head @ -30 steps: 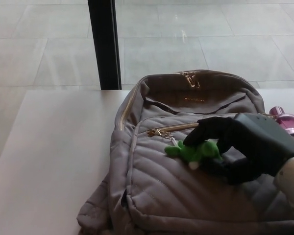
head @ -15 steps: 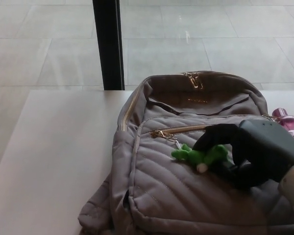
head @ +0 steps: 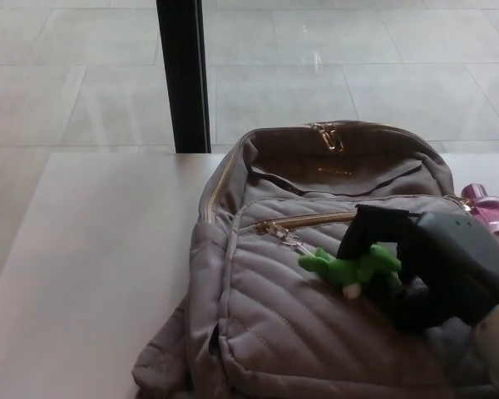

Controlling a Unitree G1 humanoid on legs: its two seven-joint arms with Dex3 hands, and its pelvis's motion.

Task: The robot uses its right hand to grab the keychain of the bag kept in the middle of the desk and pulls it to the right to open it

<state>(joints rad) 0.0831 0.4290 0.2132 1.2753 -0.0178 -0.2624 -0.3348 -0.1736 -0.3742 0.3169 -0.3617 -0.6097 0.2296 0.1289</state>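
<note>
Head view of a grey quilted bag (head: 316, 324) lying in the middle of a pale desk (head: 91, 274), its top toward the far edge. 1 gold zip line (head: 316, 220) runs left to right across the front pocket; its puller (head: 270, 227) sits at the left end, so the pocket reads as closed. A short chain links the puller to the keychain (head: 349, 268), a small green plush figure resting on the quilted panel just right of the puller. The right hand (head: 416, 266) enters from the right with its thick fingers (head: 368, 234) curled over the right part of the plush, pinching it; the left hand is not in view. A pink object (head: 486, 204) lies at the far right, partly hidden.

Handling, as judged: the plush is light and soft and will squash under the fingers, so hold on its body could slip. The bag is limp fabric and may drag or bunch rather than resist. A pull to the right, kept low along the zip line, seems best.
</note>
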